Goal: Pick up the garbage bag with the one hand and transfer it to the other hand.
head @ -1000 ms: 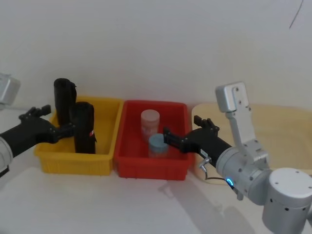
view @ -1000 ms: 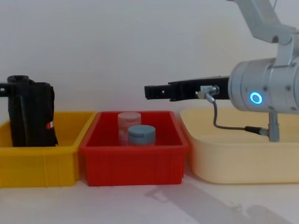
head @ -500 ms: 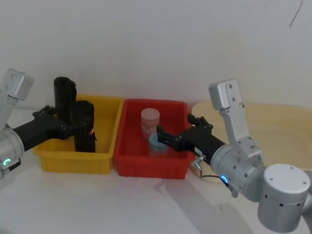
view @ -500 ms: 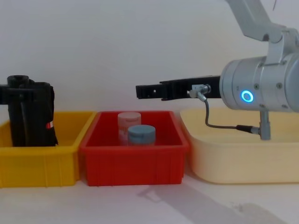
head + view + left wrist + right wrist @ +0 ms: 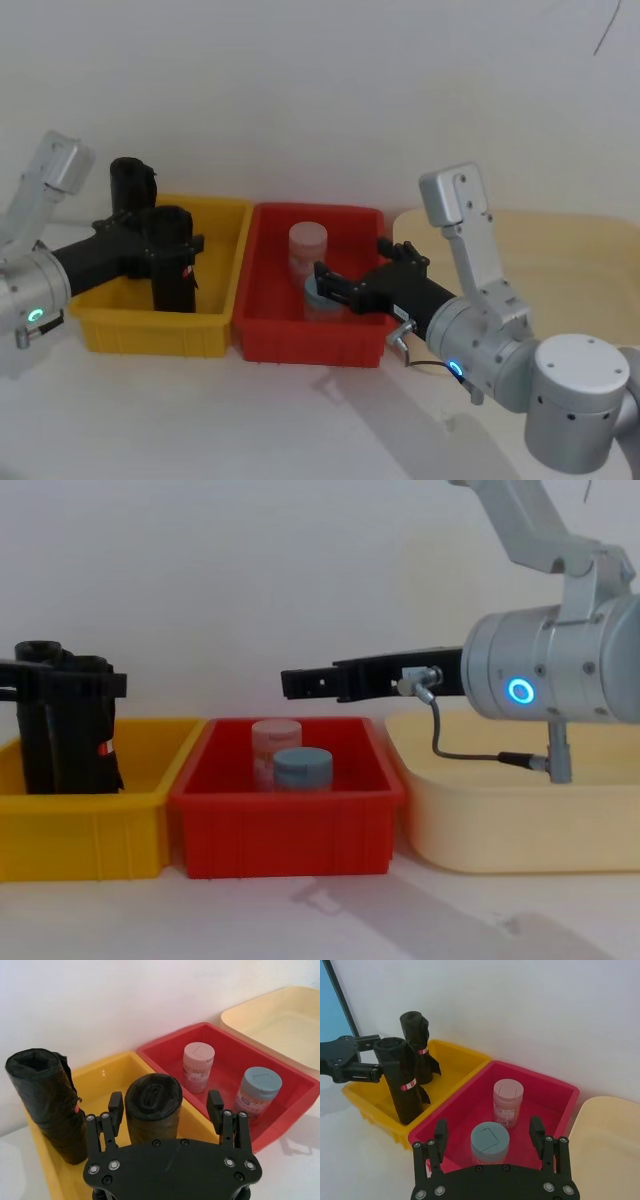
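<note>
Over the yellow bin (image 5: 150, 335) we have the left gripper (image 5: 165, 1102) at the top end of the garbage bag (image 5: 172, 262). Its fingers are apart, one on each side of the roll, with a visible gap on the side toward the red bin (image 5: 300, 345), so no clamp. The bag stands roughly upright on the yellow bin's floor, red-and-white label low on its side. The second black roll (image 5: 130, 195) stands just behind it in the same bin. We see the right gripper (image 5: 488, 1130) hovering above the red bin, fingers spread wide and holding nothing. Below it are the blue-lidded jar (image 5: 490, 1142) and the pink-lidded jar (image 5: 508, 1097). The cream tray (image 5: 500, 820) sits beside the red bin on the right.
</note>
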Motion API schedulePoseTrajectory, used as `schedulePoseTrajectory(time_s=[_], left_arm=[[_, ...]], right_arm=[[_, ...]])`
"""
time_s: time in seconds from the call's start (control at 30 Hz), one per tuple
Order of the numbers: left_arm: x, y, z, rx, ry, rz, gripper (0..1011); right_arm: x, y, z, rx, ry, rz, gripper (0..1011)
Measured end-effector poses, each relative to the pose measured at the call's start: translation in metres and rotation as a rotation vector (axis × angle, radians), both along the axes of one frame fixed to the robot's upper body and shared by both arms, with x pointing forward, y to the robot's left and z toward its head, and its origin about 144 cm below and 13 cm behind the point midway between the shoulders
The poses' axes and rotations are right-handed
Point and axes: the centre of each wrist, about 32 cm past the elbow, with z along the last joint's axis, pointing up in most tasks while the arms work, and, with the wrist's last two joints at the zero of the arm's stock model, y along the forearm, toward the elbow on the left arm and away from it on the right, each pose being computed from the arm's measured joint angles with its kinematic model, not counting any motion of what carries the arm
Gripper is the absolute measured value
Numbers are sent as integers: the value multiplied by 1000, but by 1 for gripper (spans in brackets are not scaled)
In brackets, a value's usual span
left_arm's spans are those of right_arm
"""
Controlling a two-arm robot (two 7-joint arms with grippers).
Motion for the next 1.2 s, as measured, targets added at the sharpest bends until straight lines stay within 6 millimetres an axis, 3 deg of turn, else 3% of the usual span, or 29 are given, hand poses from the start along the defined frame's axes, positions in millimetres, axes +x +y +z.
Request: schedulePoseTrajectory(time_s=[0.67,1.2], left_arm=[[14,-3,1,17,7,-27,1000],[17,-3,2,21,7,-32,1000]], right_arm=[[16,13,-4,-24,32,19,1000],[34,30,-20,-76,72,22,1000]])
